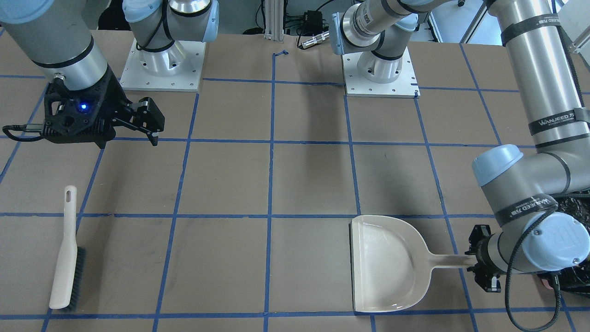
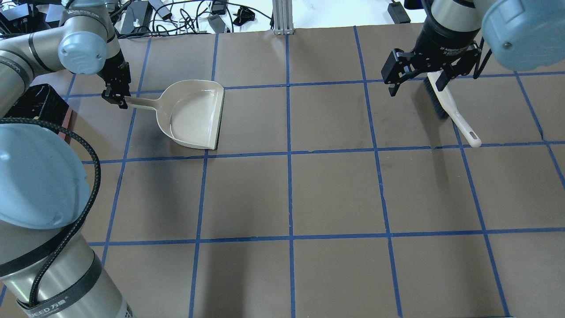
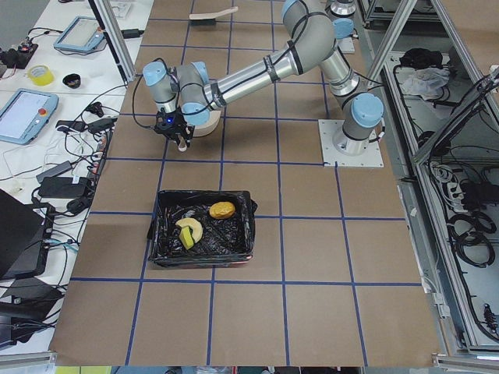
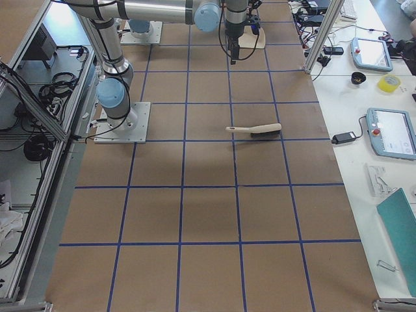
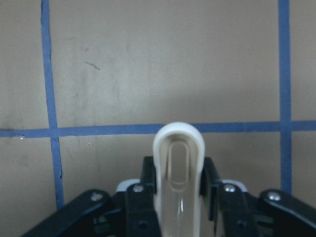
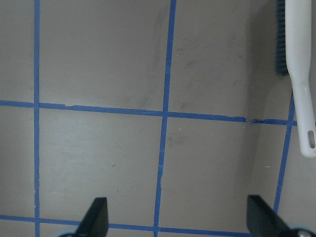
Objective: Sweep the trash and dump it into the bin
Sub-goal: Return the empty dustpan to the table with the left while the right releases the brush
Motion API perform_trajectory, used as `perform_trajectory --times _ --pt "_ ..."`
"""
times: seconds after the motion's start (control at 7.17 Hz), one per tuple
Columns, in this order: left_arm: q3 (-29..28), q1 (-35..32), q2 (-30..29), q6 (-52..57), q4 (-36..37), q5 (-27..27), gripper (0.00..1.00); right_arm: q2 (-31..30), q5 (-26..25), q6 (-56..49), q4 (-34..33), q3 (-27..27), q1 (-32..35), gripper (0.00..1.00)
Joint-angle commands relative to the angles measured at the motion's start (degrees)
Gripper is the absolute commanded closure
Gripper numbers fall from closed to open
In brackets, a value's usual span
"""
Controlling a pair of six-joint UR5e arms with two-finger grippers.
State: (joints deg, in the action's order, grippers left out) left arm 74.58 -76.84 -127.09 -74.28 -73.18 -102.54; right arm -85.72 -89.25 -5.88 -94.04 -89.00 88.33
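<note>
In the front-facing view the beige dustpan point(image 1: 392, 263) lies flat at lower right on the brown, blue-taped table point(image 1: 299, 184). The left gripper point(image 1: 474, 261) is clamped on the end of its handle. Just behind that arm, at the right edge, a strip of the black-lined bin point(image 1: 571, 203) shows. The right gripper point(image 1: 129, 137) hangs at upper left, jaws spread and holding nothing. The brush point(image 1: 67, 263) lies on the table below it at lower left, well apart from the dustpan. Overhead, the dustpan sits at upper left with its mouth toward the frame's centre, the bin's black corner at the left edge, and the brush at upper right partly under the right gripper. The left side view shows the bin at centre left. In it lie the potato-like lump point(image 3: 222, 209) and the crescent slice point(image 3: 192, 228), with a green sponge piece point(image 3: 185, 241) touching the slice. The right side view shows the brush lying alone at mid-frame. The left wrist view shows the handle's rounded end pinched between both fingers point(image 5: 148, 185). The right wrist view shows bare table between two wide-set fingertips, the brush at upper right.
</note>
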Motion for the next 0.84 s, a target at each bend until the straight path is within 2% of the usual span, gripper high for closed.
perform_trajectory --times 0.0,0.14,0.42,0.7 --pt "0.39 0.11 0.44 0.18 0.05 0.15 0.55 0.03 0.12 0.87 -0.09 0.06 0.87 0.00" --pt "0.56 0.11 0.44 0.18 -0.21 0.23 0.45 0.03 -0.14 5.40 -0.17 0.06 3.58 0.00" --pt "1.79 0.11 1.14 0.36 0.05 0.06 0.35 0.55 -1.01 8.87 -0.26 0.06 5.80 0.00" --pt "0.57 0.46 3.51 0.45 -0.04 0.06 0.11 0.56 -2.42 8.96 -1.23 0.14 5.71 0.00"
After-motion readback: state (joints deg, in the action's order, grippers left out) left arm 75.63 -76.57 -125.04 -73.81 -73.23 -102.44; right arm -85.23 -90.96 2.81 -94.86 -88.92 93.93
